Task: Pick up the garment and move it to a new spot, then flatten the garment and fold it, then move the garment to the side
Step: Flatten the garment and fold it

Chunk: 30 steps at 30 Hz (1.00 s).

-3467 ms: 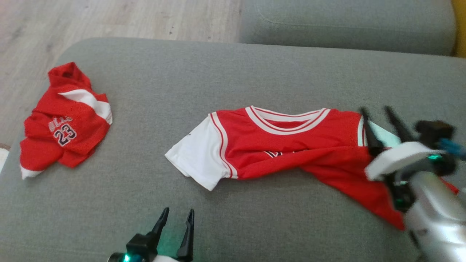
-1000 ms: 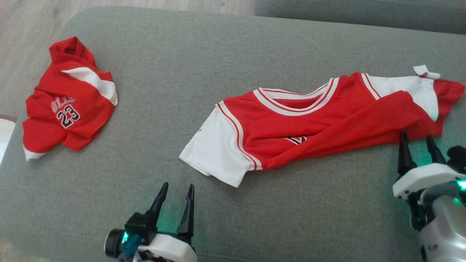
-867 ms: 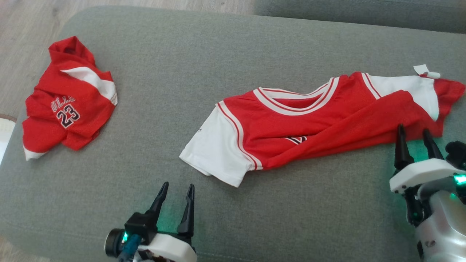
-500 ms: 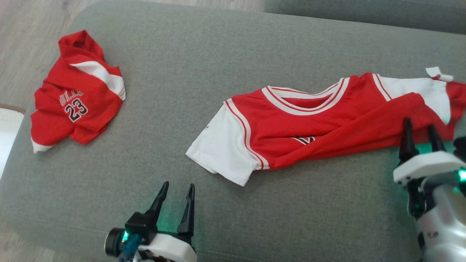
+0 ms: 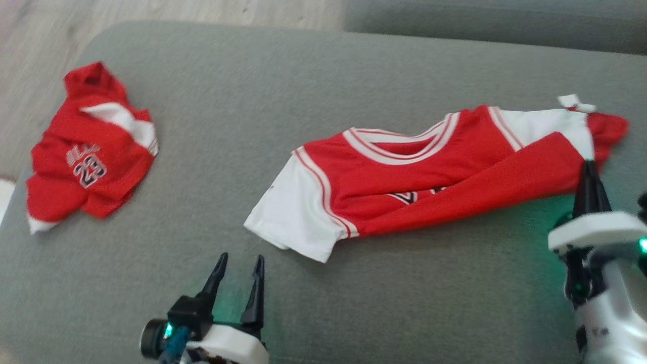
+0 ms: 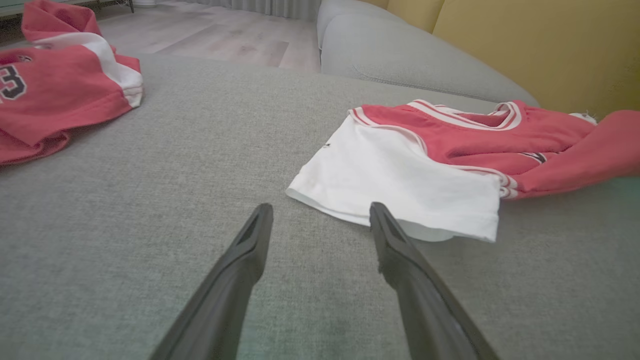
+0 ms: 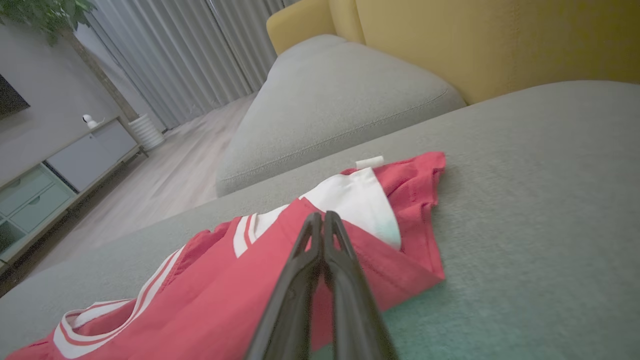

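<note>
The left pincer hangs released low over the grey seat cushion, fingers spread and nothing between them. The jersey's white sleeve lies flat just ahead of its tips and a little to their right, not touched.

The change is at the right pincer. Half a second ago its fingers stood apart astride the jersey's near edge; now they are clenched tip to tip on the red flap that is folded up across the body. It looks like a nip on that flap. My reading is that flattening is starting: with this hold the flap can be drawn back toward the robot to open the jersey out. The fold and the move aside are not yet done.

Under the flap's edge a dark print peeks out, too covered to read. Beyond the right pincer's tips a small white tag sticks out at the far corner, with no lettering I can make out. Well off to the left pincer's left lies a second red shirt, crumpled, marked "23"; the word above it is blurred.
</note>
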Tool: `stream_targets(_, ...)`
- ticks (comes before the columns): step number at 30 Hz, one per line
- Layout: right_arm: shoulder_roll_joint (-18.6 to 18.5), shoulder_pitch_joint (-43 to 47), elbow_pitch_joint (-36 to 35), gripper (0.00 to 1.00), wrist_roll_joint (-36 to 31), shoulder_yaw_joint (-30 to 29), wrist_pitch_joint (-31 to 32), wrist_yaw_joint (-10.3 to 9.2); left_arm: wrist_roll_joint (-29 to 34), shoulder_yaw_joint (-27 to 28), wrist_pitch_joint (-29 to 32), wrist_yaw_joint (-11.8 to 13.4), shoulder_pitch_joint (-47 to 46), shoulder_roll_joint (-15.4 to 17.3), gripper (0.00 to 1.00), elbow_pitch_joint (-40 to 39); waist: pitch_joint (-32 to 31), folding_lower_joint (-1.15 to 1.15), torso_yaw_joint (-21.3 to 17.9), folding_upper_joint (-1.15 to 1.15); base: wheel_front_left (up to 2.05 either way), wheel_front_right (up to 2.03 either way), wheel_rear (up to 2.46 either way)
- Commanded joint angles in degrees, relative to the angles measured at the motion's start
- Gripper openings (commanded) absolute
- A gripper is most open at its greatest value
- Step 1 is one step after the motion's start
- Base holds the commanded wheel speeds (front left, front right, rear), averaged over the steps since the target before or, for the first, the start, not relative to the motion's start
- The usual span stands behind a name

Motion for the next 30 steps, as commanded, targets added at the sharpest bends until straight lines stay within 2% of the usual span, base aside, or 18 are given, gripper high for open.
stream_targets(1,0.0,0.9,-2.7,0.00,0.6,0.6,-0.6,-0.04,0.5,2.5,-0.3,0.2,0.1,0.1,1.00,-1.5,-1.9,0.00,-2.0,0.00,0.00,0.00,0.00)
stream_targets(5,0.6,5.1,-7.0,0.00,1.6,0.6,-0.6,-0.04,0.6,4.0,-0.3,0.6,1.1,0.1,1.00,-1.6,-4.1,0.00,-5.4,0.00,0.00,0.00,0.00)
stream_targets(8,0.8,8.3,-7.3,0.00,1.3,1.7,-0.6,-0.04,0.6,5.1,-0.3,0.9,1.7,0.1,1.00,-1.6,-5.4,0.00,-7.4,0.00,0.00,0.00,0.00)
stream_targets(9,0.8,9.1,-7.0,0.34,0.8,1.8,-0.6,-0.04,0.6,5.5,-0.3,1.0,1.8,0.1,1.00,-1.5,-5.7,0.00,-8.0,0.00,0.00,0.00,0.00)
stream_targets(10,0.7,9.8,-6.7,1.00,-0.1,1.9,-0.6,-0.04,0.7,5.9,-0.3,1.0,1.9,0.1,1.00,-1.5,-5.9,0.00,-8.5,0.00,0.00,0.00,0.00)
stream_targets(15,2.0,12.4,-11.2,1.00,-7.8,-0.1,-0.6,-0.04,1.4,8.0,-0.3,1.8,2.3,0.1,1.00,-1.7,-7.1,0.00,-10.1,0.00,0.00,0.00,0.00)
stream_targets(19,4.1,14.3,-17.7,1.00,-15.0,1.2,-0.6,-0.04,2.9,9.7,-0.3,2.6,2.6,0.1,1.00,-2.3,-7.6,0.00,-10.8,0.00,0.00,0.00,0.00)
stream_targets(23,5.3,14.6,-21.2,1.00,-19.2,2.8,-0.6,-0.04,5.0,10.9,-0.3,3.2,2.6,0.1,1.00,-3.3,-7.7,0.00,-11.1,0.00,0.00,0.00,0.00)
stream_targets(30,6.6,14.8,-19.0,1.00,-22.2,5.8,-0.6,-0.04,8.0,11.4,-0.3,3.0,3.0,0.1,1.00,-4.2,-8.2,0.00,-10.7,0.00,0.00,0.00,0.00)
